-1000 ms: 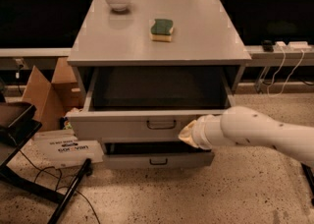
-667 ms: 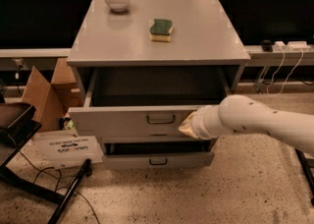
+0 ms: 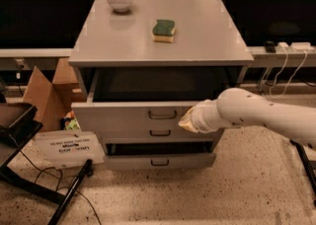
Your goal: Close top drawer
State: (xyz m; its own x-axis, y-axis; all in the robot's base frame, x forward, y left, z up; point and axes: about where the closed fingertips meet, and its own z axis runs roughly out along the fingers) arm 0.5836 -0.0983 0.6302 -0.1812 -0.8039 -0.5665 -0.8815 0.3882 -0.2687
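Since the earlier frames, the top drawer (image 3: pixel 123 115) has slid further into the cabinet (image 3: pixel 158 46). Less of its dark inside now shows, and the gripper (image 3: pixel 186 121) has followed it in towards the centre of the frame. The drawer is still partly out, its front standing clear of the cabinet face below the overhanging top.

The gripper sits against the drawer front just right of the handle (image 3: pixel 162 115), at the end of the white arm (image 3: pixel 256 113) that reaches in from the right edge. The front's long axis runs left to right across the frame. The panel lies directly beyond the gripper, so the push likely needs to keep going straight into the cabinet, upward in the frame. Pressing right of centre might skew the drawer.

The gripper is closed. The wrist hides the right end of the panel, and the drawer's inside is too dark to read.
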